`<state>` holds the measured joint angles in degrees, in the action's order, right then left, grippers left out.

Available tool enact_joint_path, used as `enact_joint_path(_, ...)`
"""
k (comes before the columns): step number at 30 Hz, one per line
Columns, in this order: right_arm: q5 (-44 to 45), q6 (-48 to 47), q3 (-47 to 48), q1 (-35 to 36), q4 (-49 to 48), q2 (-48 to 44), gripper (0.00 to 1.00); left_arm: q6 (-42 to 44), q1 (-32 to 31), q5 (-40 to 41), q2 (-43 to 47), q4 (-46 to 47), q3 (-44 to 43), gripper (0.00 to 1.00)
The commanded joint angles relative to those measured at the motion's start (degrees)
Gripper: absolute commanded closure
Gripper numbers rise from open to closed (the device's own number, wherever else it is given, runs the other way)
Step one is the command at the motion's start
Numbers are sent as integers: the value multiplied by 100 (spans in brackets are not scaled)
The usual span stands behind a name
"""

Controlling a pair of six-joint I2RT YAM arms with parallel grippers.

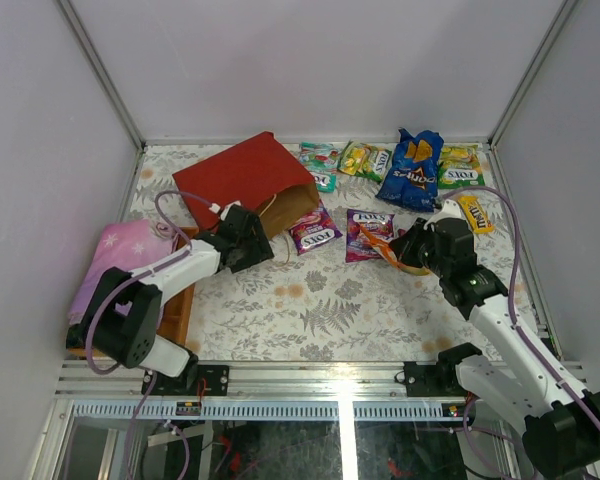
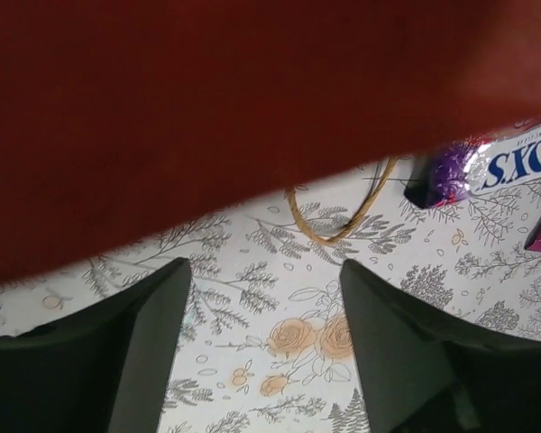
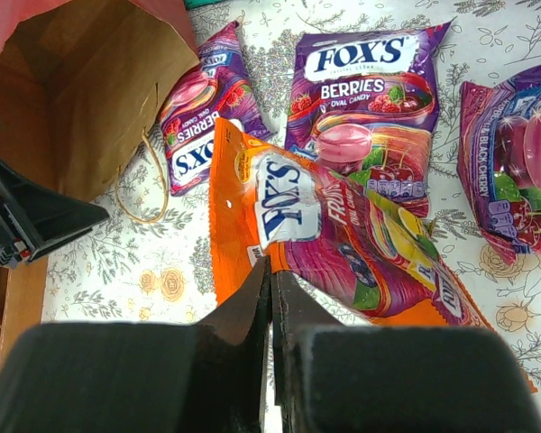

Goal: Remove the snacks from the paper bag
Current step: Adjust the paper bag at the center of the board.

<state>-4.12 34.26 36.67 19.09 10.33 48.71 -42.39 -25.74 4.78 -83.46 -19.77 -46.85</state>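
Note:
The red paper bag (image 1: 242, 178) lies on its side at the back left, its brown mouth (image 3: 81, 90) facing right and looking empty. My left gripper (image 1: 252, 242) is open and empty just in front of the mouth; the left wrist view shows the red bag wall (image 2: 207, 90), a string handle (image 2: 343, 221) and bare cloth between the fingers (image 2: 144, 343). My right gripper (image 3: 272, 271) is shut on the edge of an orange candy pack (image 3: 325, 234), seen at centre right (image 1: 388, 252). Purple packs (image 1: 313, 230) (image 1: 368, 233) lie near the bag mouth.
Along the back lie teal packs (image 1: 320, 160), green-yellow packs (image 1: 365, 160) (image 1: 460, 165), the blue chip bag (image 1: 412, 170) and a yellow bar (image 1: 473, 212). A folded purple cloth (image 1: 120, 255) and a wooden tray (image 1: 180, 300) sit at the left. White walls enclose the table.

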Motion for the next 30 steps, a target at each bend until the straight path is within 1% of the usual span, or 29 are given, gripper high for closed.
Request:
enact_joint_path(1, -109, -138, 125, -20, -464, 85, 100, 29, 71, -301, -386, 873, -71, 39)
enact_joint_path(3, -125, -175, 151, -30, -477, 136, 100, 16, 99, -342, -595, 988, -153, 42)
enact_joint_path(7, -105, -279, 199, -40, -465, 178, 100, -61, 138, -572, -988, 1275, -253, 44)
enact_joint_path(11, -54, -359, 203, -65, -466, 210, 100, -85, 159, -706, -1336, 1431, -339, 50)
enact_joint_path(17, -69, -366, 200, -90, -522, 290, 100, -187, 298, -961, -1502, 1771, -363, 69)
enact_joint_path(22, -104, -381, 201, -118, -574, 379, 100, -178, 411, -849, -1526, 1811, -444, 82)
enact_joint_path(26, -132, -396, 227, -136, -595, 435, 100, -191, 564, -810, -1455, 1873, -411, 99)
enact_joint_path(30, -158, -389, 226, -149, -639, 482, 100, -86, 699, -789, -1309, 1801, -432, 100)
